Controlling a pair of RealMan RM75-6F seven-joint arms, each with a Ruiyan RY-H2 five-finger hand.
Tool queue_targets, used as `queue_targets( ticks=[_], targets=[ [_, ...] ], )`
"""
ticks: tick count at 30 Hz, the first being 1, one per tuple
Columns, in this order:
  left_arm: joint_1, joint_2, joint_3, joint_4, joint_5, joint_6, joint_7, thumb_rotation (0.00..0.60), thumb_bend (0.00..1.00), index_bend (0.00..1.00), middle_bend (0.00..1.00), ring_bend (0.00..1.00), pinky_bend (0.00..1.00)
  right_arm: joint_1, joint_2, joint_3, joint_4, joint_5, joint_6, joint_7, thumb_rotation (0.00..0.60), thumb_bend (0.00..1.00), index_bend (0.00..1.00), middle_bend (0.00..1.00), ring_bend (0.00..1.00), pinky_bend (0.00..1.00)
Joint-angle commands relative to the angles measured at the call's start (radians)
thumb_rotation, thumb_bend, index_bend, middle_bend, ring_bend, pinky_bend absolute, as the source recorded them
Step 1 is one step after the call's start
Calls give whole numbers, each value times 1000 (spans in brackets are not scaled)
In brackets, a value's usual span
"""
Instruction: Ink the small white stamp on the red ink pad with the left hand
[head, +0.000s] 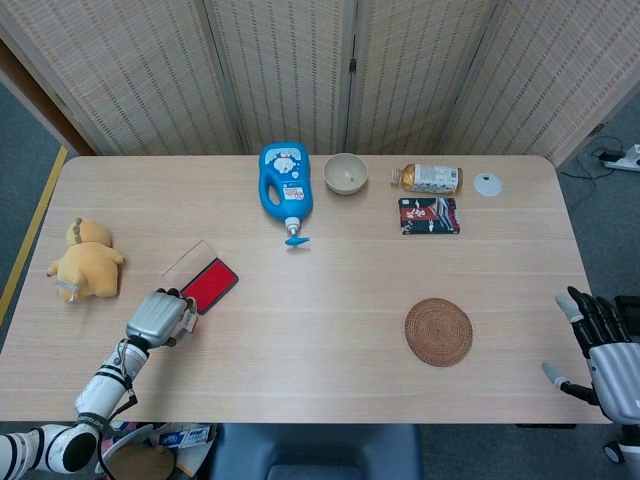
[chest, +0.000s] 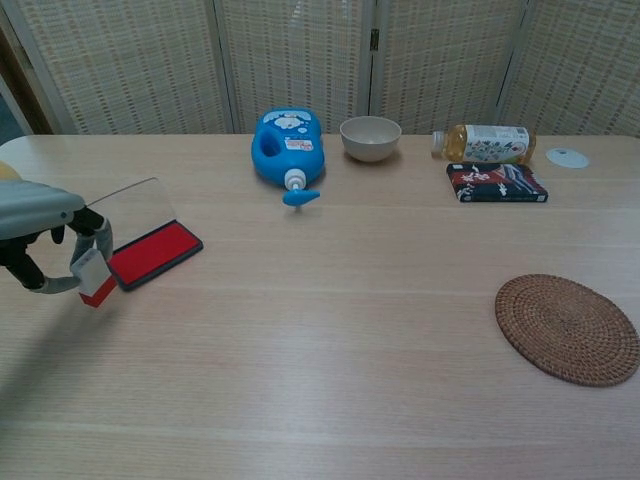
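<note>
Left hand (chest: 45, 245) grips the small white stamp (chest: 92, 275), tilted, red face down-right, just beside the red ink pad (chest: 153, 252); right hand (head: 605, 345) hangs released.

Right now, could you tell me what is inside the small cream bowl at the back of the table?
The small cream bowl looks empty in the head view; only its bare inside shows.

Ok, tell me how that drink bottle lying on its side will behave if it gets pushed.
The bottle lies on its side by the bowl, so a nudge across its round body would probably roll it. It looks like thin clear plastic, likely light and slightly squashy. The label may give some grip.
</note>
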Motion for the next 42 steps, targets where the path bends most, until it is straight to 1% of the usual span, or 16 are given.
queue_targets(
  ticks=[1,11,36,38,39,41,42],
  targets=[
    [8,-7,-2,14,13,-4,-12,600,346,549,509,285,347,-1,-2,-2,0,-3,2,-3,600,204,0,0,0,0],
    [41,-35,0,77,60,-29,-81,600,346,546,509,285,347,0,-8,-8,-2,-12,1,-22,600,204,0,0,0,0],
    [93,-87,-18,189,149,-51,-183,600,346,521,508,284,347,0,-12,-13,-2,-18,8,-34,600,204,0,0,0,0],
    [95,-85,-20,192,157,-57,-198,600,346,490,496,274,347,0,-12,-13,-2,-17,7,-35,600,204,0,0,0,0],
    [96,-84,-20,192,160,-60,-204,600,346,449,474,263,347,0,-12,-12,-2,-16,7,-35,600,204,0,0,0,0],
    [98,-79,-22,189,159,-64,-206,600,346,339,392,224,346,0,-12,-12,-2,-16,8,-35,600,204,0,0,0,0],
    [99,-76,-24,185,155,-65,-202,600,345,272,335,189,345,-1,-12,-12,-3,-16,9,-35,600,203,0,0,0,0]
  ],
)
